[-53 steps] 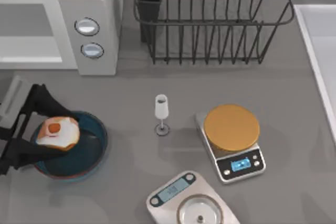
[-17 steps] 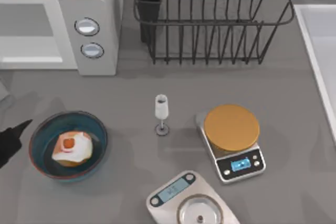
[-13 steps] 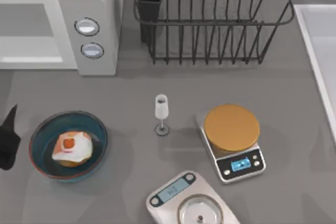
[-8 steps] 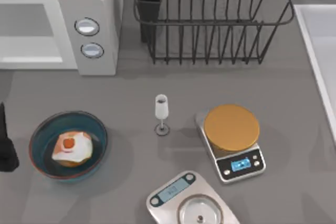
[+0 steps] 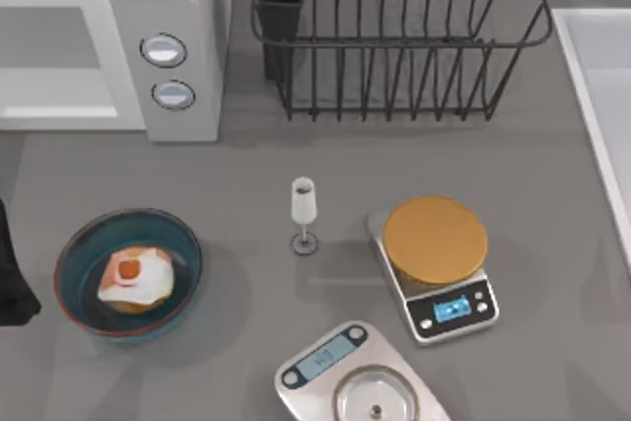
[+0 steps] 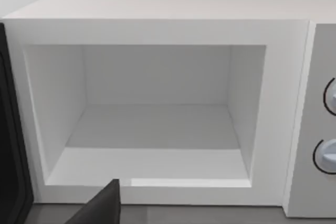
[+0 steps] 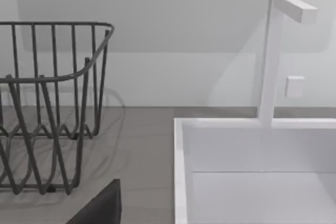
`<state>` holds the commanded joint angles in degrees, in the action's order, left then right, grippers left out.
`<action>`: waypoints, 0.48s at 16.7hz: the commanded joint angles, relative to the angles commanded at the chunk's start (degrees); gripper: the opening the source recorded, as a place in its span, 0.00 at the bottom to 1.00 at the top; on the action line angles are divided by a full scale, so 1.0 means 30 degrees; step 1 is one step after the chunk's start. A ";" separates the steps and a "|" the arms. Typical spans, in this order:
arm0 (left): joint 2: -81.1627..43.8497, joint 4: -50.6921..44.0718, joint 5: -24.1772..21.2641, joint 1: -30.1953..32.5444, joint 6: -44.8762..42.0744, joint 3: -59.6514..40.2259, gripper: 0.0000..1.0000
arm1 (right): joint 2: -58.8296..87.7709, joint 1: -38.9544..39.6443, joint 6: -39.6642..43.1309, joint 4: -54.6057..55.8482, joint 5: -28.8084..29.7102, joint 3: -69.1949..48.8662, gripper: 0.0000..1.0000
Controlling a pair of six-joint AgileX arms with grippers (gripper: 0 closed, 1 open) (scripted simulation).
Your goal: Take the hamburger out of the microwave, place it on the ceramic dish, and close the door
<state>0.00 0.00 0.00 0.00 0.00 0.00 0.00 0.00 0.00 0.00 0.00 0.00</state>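
- Grey countertop, with the microwave [image 5: 108,56] at eleven o'clock, its cavity open and bare.
- Hamburger [image 5: 133,280] sits in the ceramic dish [image 5: 74,253] at eight o'clock: placing looks done.
- Left gripper [image 5: 10,283], a dark shape at nine o'clock, has slid further off the dish; jaw state unclear.
- Next job: swinging the door [image 6: 10,145] shut.

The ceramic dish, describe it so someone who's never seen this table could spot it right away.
Start at the white microwave in the table's far left corner, then look straight toward the near edge. The ceramic dish is the round deep blue bowl there, with the hamburger inside. Unlike the two scales to its right, it has a reddish-brown rim and no display.
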 joint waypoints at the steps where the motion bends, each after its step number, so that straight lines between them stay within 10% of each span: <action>1: 0.0000 0.0000 0.0000 0.0000 0.0000 0.0000 1.00 | 0.0000 0.0000 0.0000 0.0000 0.0000 0.0000 1.00; 8: 0.0000 0.0000 0.0000 0.0000 0.0000 0.0000 0.47 | 0.0000 0.0000 0.0000 0.0000 0.0000 0.0000 1.00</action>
<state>0.00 0.00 0.00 0.00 0.00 0.00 0.00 0.00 0.00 0.00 0.00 0.00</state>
